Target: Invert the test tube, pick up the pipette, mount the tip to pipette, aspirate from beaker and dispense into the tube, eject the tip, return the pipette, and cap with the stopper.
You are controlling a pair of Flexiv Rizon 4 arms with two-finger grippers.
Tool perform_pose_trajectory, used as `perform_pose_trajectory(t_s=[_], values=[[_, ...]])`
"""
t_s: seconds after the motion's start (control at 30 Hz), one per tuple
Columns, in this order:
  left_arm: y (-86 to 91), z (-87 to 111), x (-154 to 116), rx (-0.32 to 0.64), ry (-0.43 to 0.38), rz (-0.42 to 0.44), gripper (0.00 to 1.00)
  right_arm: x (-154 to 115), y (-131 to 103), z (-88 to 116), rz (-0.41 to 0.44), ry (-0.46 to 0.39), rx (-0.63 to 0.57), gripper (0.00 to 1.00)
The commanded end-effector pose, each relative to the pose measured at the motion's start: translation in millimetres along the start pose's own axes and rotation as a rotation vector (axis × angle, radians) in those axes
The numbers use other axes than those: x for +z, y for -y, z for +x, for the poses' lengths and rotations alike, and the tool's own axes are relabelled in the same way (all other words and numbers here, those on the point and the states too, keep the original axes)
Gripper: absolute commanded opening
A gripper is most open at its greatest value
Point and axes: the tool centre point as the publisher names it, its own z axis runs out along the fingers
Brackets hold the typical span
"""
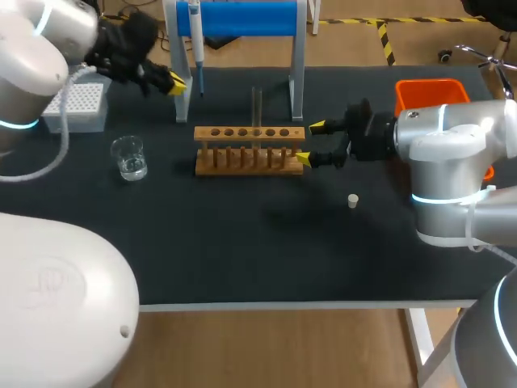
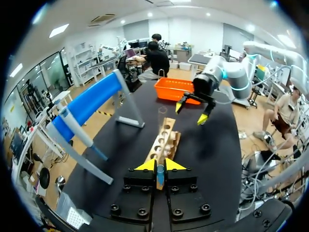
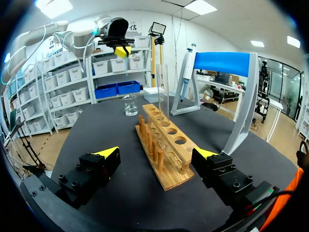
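Hanging from the blue stand point(image 1: 242, 18), the pipette point(image 1: 195, 36) is clear of my clenched left claw point(image 1: 177, 82), which pinches a small bluish pipette tip. My right claw point(image 1: 309, 142) is released, straddling the end of the wooden rack point(image 1: 249, 132), where the test tube point(image 1: 257, 105) stands upright.

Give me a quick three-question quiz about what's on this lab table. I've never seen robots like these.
1. True or false: the test tube stands upright in the wooden rack.
2. What small white thing lies alone on the table near the right gripper?
3. Where is the pipette? A. hanging on the blue-topped stand; B. standing in the wooden rack; C. clamped in the right gripper.
Key: 1 true; 2 the stopper; 3 A.
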Motion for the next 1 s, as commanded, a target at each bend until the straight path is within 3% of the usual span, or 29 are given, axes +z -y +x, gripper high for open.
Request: perform_pose_trajectory(t_s=[0.03,0.5,1.0], values=[[10.0,10.8,12,0.006,-0.011,0.011,0.0,-1,0,0,-0.001,0.0,0.0,1.0],[39.6,36.4,49,0.021,-0.1,0.072,0.0,-1,0,0,-0.001,0.0,0.0,1.0],[40.4,39.8,49,-0.01,-0.117,0.086,0.0,-1,0,0,-0.001,0.0,0.0,1.0]])
